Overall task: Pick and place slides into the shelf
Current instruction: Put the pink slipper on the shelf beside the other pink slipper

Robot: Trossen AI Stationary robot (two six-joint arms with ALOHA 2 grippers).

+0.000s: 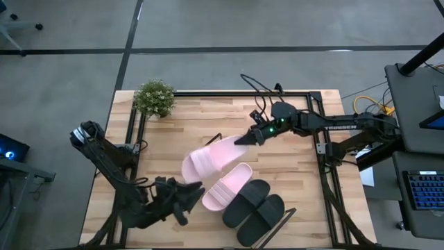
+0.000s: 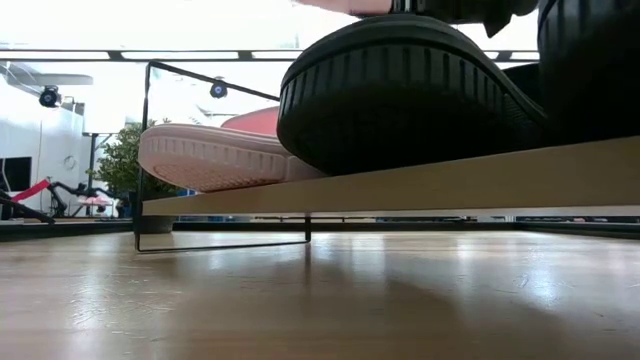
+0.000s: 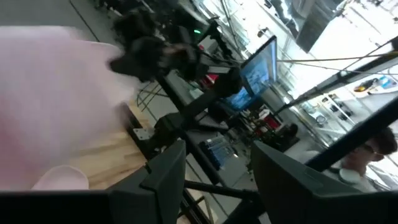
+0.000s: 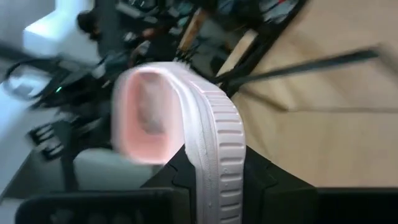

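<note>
Two black slides (image 1: 257, 208) and one pale pink slide (image 1: 225, 187) lie sole down, side by side, on the light-wood shelf (image 2: 450, 180) at the table's near middle. A second pink slide (image 1: 207, 158) hangs over the table's middle, with my right gripper (image 1: 246, 139) shut on it. My left gripper (image 1: 189, 201) stands open just left of the resting pink slide, with nothing between its fingers (image 3: 168, 180). My right gripper pinches the sole's ribbed rim (image 4: 217, 177) at the pink slide's far-right end between its two fingers. It comes nearly level from the table's right. The slide is held roughly flat and points away from the fingers, strap loop (image 4: 146, 112) ahead.
A small potted plant (image 1: 154, 97) stands at the far left corner. Black frame rails (image 1: 326, 167) run along the table's left, far and right sides. Bare wood lies between the shelf and the far rail.
</note>
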